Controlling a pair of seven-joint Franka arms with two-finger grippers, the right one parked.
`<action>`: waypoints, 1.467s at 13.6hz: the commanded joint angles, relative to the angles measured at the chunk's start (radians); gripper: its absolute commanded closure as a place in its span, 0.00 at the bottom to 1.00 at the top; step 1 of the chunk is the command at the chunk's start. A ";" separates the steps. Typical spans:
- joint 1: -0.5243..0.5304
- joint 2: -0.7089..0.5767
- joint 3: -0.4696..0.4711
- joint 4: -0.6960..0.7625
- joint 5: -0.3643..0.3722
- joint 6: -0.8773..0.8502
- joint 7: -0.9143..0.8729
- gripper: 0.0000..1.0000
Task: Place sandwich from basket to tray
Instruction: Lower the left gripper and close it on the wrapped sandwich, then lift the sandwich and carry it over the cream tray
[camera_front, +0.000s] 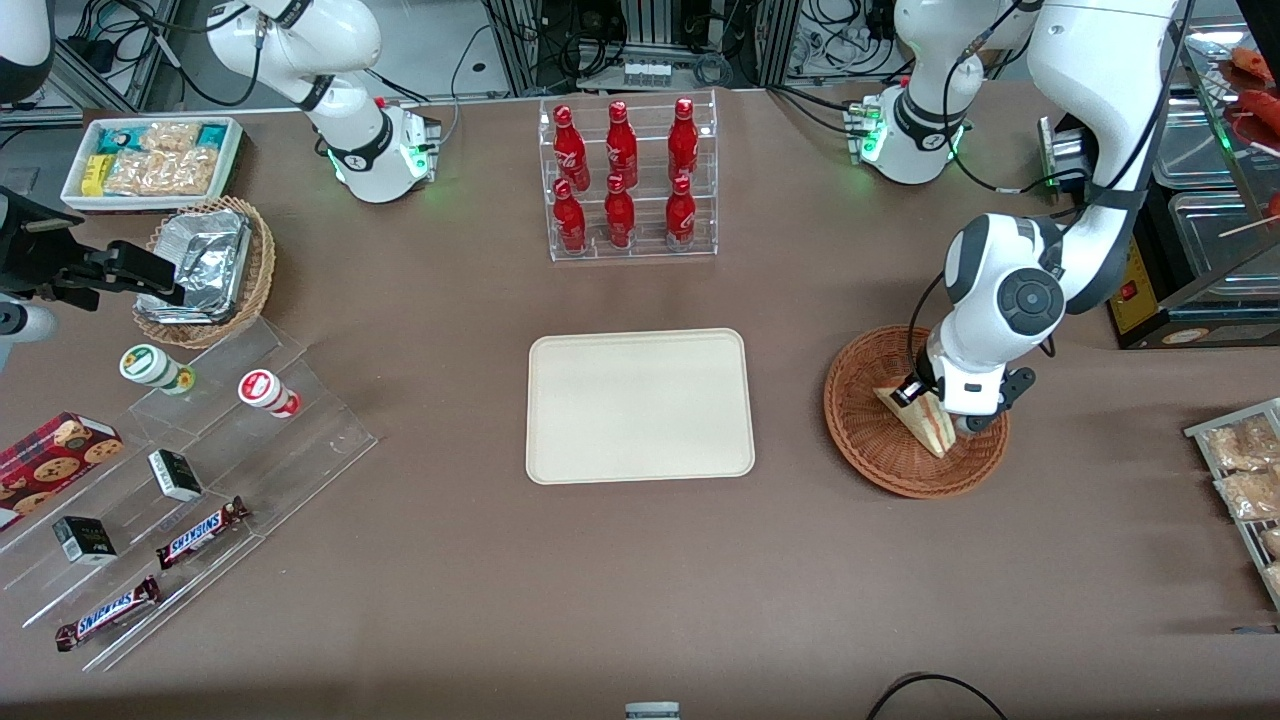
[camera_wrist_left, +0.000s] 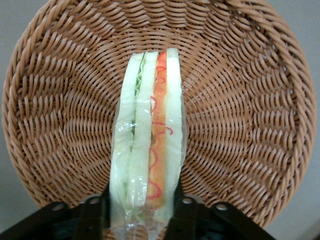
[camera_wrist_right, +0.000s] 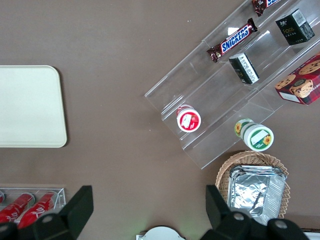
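My hand (camera_front: 925, 398) is down inside the wicker basket (camera_front: 862, 440), its two fingers (camera_wrist_left: 186, 214) clamped on the flat bread faces of the wrapped sandwich (camera_front: 922, 418) near one end. I hold it across the faces because the wedge stands on edge, so the bread sides give the widest, firmest surfaces, while the filling stripe runs between my fingers untouched. In the wrist view the sandwich (camera_wrist_left: 149, 140) stretches away from my hand over the woven bowl (camera_wrist_left: 250, 115), red and green layers showing through the clear wrap. I cannot tell whether it rests on the weave or hangs just clear of it.

On the bench, seen from the front camera, the cream tray (camera_front: 640, 405) lies at about nine o'clock from the basket, well apart, with nothing on it. I judge the pick is under way; what remains is a lift over the basket rim, a sideways carry and setting down. The slick wrap could let the wedge slip or swing.
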 joint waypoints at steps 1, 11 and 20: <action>0.007 -0.015 0.004 0.012 0.015 -0.045 0.045 1.00; -0.008 -0.025 -0.069 0.271 0.012 -0.348 0.049 1.00; -0.010 0.209 -0.368 0.491 0.189 -0.346 0.148 1.00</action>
